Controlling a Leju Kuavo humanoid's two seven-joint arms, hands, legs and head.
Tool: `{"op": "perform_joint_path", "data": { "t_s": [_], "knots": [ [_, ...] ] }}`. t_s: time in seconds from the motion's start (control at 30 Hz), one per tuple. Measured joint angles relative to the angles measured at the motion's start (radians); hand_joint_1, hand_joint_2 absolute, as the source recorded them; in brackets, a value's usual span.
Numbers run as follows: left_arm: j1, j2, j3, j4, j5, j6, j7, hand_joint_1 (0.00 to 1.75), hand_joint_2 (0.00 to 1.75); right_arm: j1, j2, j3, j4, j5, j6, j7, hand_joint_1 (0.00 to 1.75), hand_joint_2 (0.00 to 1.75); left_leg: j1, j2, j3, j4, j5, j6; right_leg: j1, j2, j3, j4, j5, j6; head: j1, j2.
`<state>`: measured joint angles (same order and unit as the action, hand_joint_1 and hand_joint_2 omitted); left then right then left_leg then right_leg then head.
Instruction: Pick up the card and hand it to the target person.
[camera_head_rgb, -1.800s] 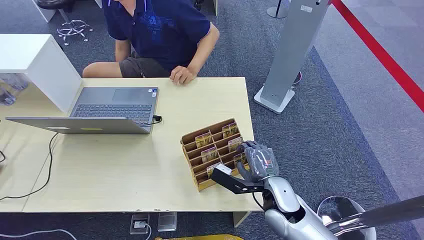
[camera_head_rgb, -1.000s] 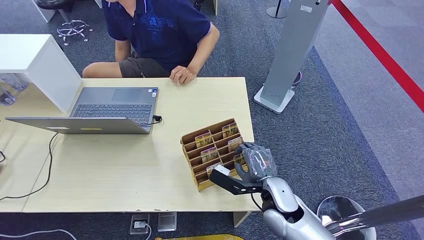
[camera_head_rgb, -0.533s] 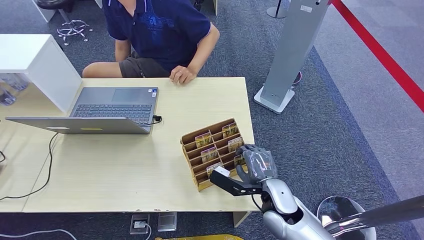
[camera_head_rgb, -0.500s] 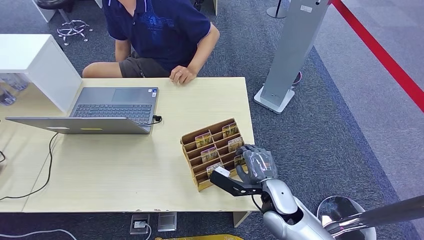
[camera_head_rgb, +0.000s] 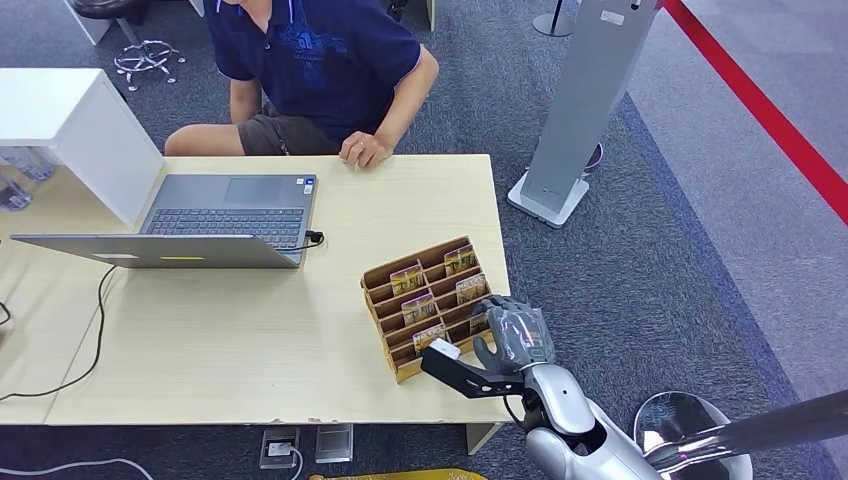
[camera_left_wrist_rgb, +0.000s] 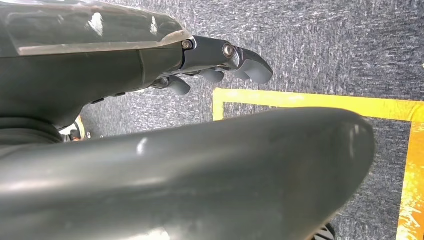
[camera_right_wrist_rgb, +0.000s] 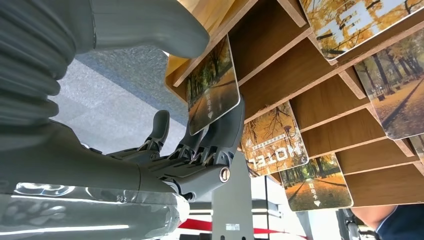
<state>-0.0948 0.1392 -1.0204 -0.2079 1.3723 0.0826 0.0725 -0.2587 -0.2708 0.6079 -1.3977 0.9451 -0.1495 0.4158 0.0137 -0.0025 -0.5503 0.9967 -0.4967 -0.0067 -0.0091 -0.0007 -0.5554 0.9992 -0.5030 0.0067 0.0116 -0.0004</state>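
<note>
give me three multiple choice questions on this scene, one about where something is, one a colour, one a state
1. The wooden card rack stands:
A. at the table's right end
B. on the laptop
C. on the floor

2. The person's shirt is:
A. white
B. dark blue
C. red

3. The laptop is:
A. shut
B. open
C. upside down

Answers: 1 A, the rack sits by the right edge near the right robot hand. 2 B, the head view shows navy. 3 B, its keyboard is exposed.

Right hand (camera_head_rgb: 512, 335) pinching, left hand (camera_left_wrist_rgb: 220, 65) curled, hanging
</note>
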Motion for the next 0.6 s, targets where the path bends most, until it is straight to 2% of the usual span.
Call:
{"op": "perform_joint_path", "data": {
  "t_s": [0.33,0.6],
  "knots": [
    [0.0,0.003,0.0,0.0,-0.002,-0.004,-0.016,0.0,0.0,-0.001,0.0,-0.001,-0.013,0.014,-0.006,0.003,1.03,1.75,0.0,0.0,0.0,0.0,0.0,0.0,0.0,0.0,0.0,0.0,0.0,0.0,0.0,0.0],
    [0.0,0.003,0.0,0.0,0.003,-0.001,-0.016,0.0,0.0,-0.004,0.0,-0.001,-0.015,0.018,-0.004,-0.003,1.3,1.75,0.0,0.0,0.0,0.0,0.0,0.0,0.0,0.0,0.0,0.0,0.0,0.0,0.0,0.0]
  ]
}}
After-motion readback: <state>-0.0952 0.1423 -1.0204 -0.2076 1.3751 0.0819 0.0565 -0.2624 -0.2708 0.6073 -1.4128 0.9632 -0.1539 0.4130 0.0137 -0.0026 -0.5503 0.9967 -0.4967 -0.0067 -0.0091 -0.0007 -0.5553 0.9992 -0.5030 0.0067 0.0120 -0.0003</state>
